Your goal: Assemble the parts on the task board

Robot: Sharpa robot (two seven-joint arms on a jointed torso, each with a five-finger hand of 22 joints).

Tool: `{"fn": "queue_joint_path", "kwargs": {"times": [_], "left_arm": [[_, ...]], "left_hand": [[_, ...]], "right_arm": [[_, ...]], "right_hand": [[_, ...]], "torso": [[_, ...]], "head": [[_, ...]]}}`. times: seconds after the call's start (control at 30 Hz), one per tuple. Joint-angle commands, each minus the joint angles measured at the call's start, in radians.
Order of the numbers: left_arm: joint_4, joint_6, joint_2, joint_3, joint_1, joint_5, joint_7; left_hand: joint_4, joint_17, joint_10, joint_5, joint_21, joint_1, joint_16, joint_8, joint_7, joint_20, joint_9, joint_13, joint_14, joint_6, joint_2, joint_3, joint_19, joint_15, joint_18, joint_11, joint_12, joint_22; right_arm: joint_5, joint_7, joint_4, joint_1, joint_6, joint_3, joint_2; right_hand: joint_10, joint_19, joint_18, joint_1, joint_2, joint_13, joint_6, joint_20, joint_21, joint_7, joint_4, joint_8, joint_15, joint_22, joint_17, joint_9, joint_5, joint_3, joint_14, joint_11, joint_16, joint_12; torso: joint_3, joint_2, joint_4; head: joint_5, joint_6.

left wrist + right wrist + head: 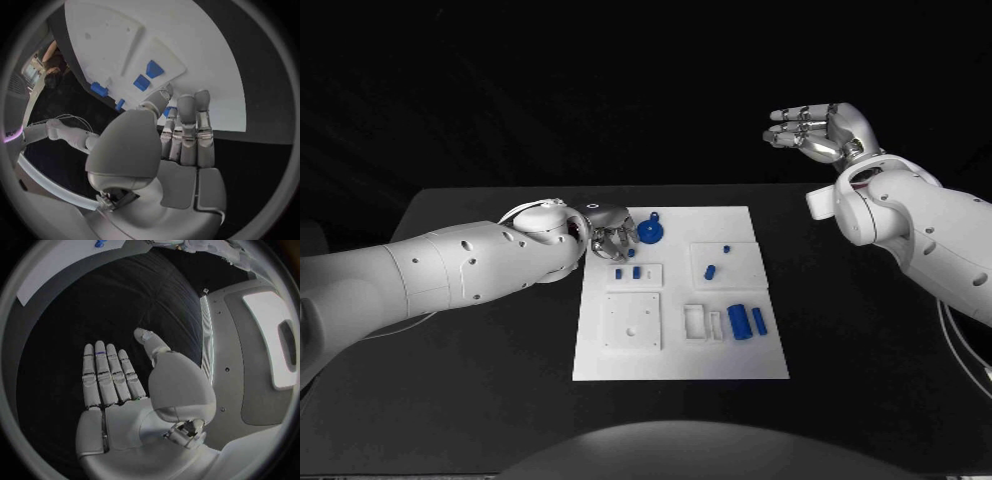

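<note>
- The black table [473,400] is carrying the white task board [678,355] at its middle; the board is serving as landmark here.
- The left hand [606,236] is hovering at the board's far left corner, fingers curled toward a round blue part [649,234]; whether it is grasping that part or merely touching it cannot be told; the left wrist view shows straight fingers [186,131] over the board edge with nothing plainly between them.
- The right hand [816,130] is hanging well off the board's far right side, raised, fingers released and apart, holding nothing.
- Smaller blue parts [746,322] are lying on the board's near right; a pair [627,272] is sitting just nearer than the left hand.
- Risk, as a judgement: a loose pinch could be dropping or skidding the round part across the smooth board; the curled fingers could be nudging the neighbouring pair, which is crowding the approach.
</note>
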Motion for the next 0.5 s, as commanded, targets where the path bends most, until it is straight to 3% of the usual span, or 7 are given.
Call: {"fn": "queue_joint_path", "kwargs": {"times": [0.03,0.13,0.23,0.3,0.43,0.5], "left_arm": [[0.001,-0.046,-0.003,0.001,0.000,0.003,0.003],[0.001,-0.058,-0.009,0.003,0.000,0.004,0.005],[0.000,-0.073,-0.019,0.009,0.000,0.013,0.010],[-0.003,-0.084,-0.027,0.017,0.000,0.039,0.018],[-0.008,-0.116,-0.044,0.039,0.001,0.125,0.046],[-0.010,-0.138,-0.056,0.052,0.003,0.237,0.078]], "left_hand": [[0.002,-0.003,-0.014,-0.006,-0.007,0.017,-0.002,0.000,0.003,0.006,-0.002,-0.001,-0.002,-0.005,0.000,-0.011,0.001,0.006,0.011,0.001,0.004,0.015],[0.000,-0.004,-0.011,-0.003,-0.008,0.022,-0.001,0.000,0.005,0.006,-0.001,-0.001,-0.001,-0.004,0.001,-0.011,0.003,0.006,0.012,0.000,0.004,0.016],[-0.005,-0.005,-0.001,-0.002,-0.006,0.029,0.000,0.002,0.014,0.004,0.000,-0.002,0.002,0.037,0.005,0.003,0.006,0.004,0.014,-0.001,0.003,0.020],[-0.010,-0.007,0.020,-0.003,-0.002,0.028,-0.001,0.005,0.024,0.002,0.002,-0.002,0.002,0.077,0.007,0.026,0.005,0.001,0.015,-0.006,0.003,0.021],[-0.017,-0.019,0.093,0.020,-0.001,0.020,-0.028,0.015,0.059,-0.007,0.004,-0.002,-0.014,0.144,0.012,0.073,-0.011,-0.013,0.011,-0.024,0.006,0.022],[-0.017,-0.046,0.122,0.019,-0.019,0.000,-0.092,0.006,0.060,-0.013,0.004,-0.002,-0.025,0.177,0.007,0.088,-0.038,-0.019,-0.002,-0.031,0.004,0.014]], "right_arm": [[-0.060,-0.012,0.004,-0.001,0.059,0.000,-0.006],[-0.095,-0.024,0.009,-0.003,0.092,0.000,-0.013],[-0.155,-0.043,0.019,-0.010,0.136,0.000,-0.025],[-0.212,-0.059,0.028,-0.015,0.169,0.000,-0.036],[-0.324,-0.088,0.043,-0.029,0.220,0.000,-0.056],[-0.385,-0.101,0.051,-0.038,0.236,0.000,-0.066]], "right_hand": [[0.008,0.015,0.007,0.008,0.007,-0.002,0.041,-0.005,0.003,0.002,-0.007,-0.002,-0.006,0.000,-0.001,0.002,-0.005,0.003,0.018,-0.008,-0.004,-0.004],[0.047,0.053,0.010,-0.002,0.015,-0.002,0.107,-0.019,0.008,-0.006,-0.026,0.001,-0.022,0.001,0.001,0.005,-0.005,0.035,0.061,-0.022,-0.001,-0.003],[0.111,0.147,0.019,-0.024,0.020,-0.001,0.152,-0.057,0.036,-0.020,-0.047,0.003,-0.066,0.006,0.009,0.008,-0.003,0.095,0.172,-0.046,0.009,-0.003],[0.167,0.233,0.033,-0.021,0.025,0.001,0.177,-0.092,0.073,-0.028,-0.059,0.005,-0.105,0.017,0.024,0.010,-0.005,0.119,0.266,-0.069,0.037,0.002],[0.230,0.357,0.037,-0.008,0.019,0.001,0.208,-0.145,0.131,-0.040,-0.068,0.007,-0.152,0.037,0.055,0.011,-0.013,0.122,0.390,-0.095,0.074,0.000],[0.257,0.410,0.035,0.002,0.014,0.001,0.223,-0.169,0.159,-0.046,-0.069,0.005,-0.170,0.048,0.078,0.011,-0.017,0.111,0.442,-0.106,0.095,-0.004]], "torso": [[0.0001,0.000,0.0000],[-0.0001,0.000,-0.0004],[-0.0002,0.000,-0.0004],[-0.0002,0.000,-0.0003],[-0.0005,-0.001,0.0004],[-0.0007,-0.001,-0.0002]], "head": [[-0.001,0.003],[-0.001,0.005],[-0.001,0.010],[-0.002,0.014],[-0.014,0.025],[-0.021,0.030]]}}
